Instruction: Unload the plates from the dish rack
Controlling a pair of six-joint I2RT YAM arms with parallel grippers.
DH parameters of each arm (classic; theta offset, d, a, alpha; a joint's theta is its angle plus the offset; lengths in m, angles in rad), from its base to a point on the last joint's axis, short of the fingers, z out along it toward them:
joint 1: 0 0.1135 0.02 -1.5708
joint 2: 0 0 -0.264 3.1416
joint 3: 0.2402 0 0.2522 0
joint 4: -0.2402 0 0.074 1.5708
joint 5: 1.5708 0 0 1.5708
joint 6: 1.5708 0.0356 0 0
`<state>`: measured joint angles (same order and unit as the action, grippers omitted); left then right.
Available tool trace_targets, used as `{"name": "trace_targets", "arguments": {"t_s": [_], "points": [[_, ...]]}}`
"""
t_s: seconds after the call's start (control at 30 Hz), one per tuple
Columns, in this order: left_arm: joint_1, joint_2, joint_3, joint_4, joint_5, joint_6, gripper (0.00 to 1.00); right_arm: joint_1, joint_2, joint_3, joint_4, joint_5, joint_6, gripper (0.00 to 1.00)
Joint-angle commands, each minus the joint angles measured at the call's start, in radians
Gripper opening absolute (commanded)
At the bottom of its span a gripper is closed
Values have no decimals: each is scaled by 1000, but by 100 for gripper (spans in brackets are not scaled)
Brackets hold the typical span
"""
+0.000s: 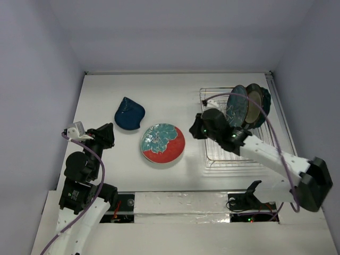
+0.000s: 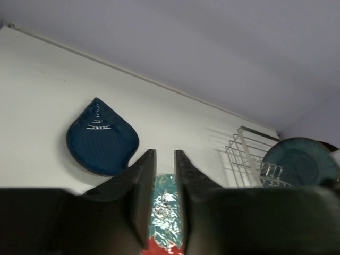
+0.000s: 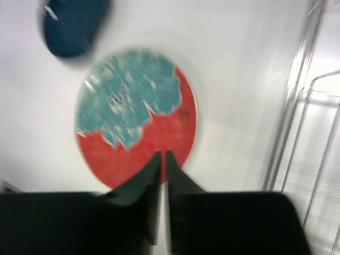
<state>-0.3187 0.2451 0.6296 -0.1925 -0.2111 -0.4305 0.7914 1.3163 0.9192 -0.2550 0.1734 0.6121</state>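
Roughly half done: shell plate (image 1: 129, 115) and teal-and-red plate (image 1: 162, 144) flat on desk (image 1: 106, 90), two teal plates (image 1: 247, 105) upright in rack (image 1: 240, 150); right tool (image 3: 164, 158) nearly closed, empty, left tool (image 2: 164, 159) slightly parted, empty.

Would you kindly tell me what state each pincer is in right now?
Left pincer: slightly open, holding nothing.
Right pincer: shut, holding nothing, above the teal-and-red plate.
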Motion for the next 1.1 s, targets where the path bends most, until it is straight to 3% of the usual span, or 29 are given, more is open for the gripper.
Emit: {"name": "trace_targets", "arguments": {"t_s": [0.0,0.1,0.27,0.37,0.4,0.5,0.7,0.93,1.07], "points": [[-3,-12,5,33,4,2,15,-27,-169,89,-79,207,-63,3],[-3,-21,5,30,4,3,1,-148,-250,118,-199,320,-98,0],[-3,-29,5,34,4,9,0,-328,-272,158,-320,520,-143,0],[-3,-29,7,33,4,7,0,-412,-247,158,-316,588,-159,29],[-3,-29,8,31,4,6,0,-435,-240,155,-302,563,-169,48],[-13,-35,10,28,4,7,9,-500,-198,142,-225,468,-192,59],[-13,-43,13,27,4,12,22,-550,-43,191,-176,476,-221,50],[-13,-43,13,27,4,15,25,-560,75,267,-164,520,-285,33],[-13,-43,12,28,4,15,26,-560,71,293,-193,541,-311,13]]}}
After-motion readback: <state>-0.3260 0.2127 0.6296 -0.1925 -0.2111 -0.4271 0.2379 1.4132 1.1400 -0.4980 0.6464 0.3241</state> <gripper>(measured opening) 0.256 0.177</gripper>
